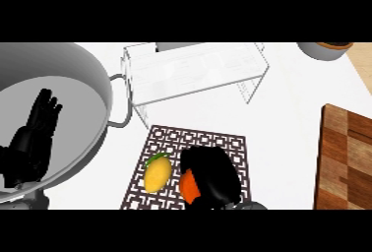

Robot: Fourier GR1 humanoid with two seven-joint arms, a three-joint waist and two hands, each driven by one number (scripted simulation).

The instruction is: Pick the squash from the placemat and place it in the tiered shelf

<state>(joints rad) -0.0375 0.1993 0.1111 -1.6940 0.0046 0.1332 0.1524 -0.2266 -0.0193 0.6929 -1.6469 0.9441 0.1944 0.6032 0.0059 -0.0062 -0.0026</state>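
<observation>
A strip of bare white worktop [291, 123] runs up the right side of the placemat [218, 142], wide enough for a hand to pass. A wooden board [347, 157] shuts it in on the right. The see-through tiered shelf [193, 71] stands just behind the mat. On the left, a big grey pot [91, 69] blocks the way, and its handle [121, 101] sticks out just beside the shelf. A small bowl [327, 49] sits far back on the right.

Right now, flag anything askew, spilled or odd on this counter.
Nothing is spilled or broken. The wooden board lies skewed compared with the straight placemat. The right hand covers most of an orange item on the mat.
</observation>
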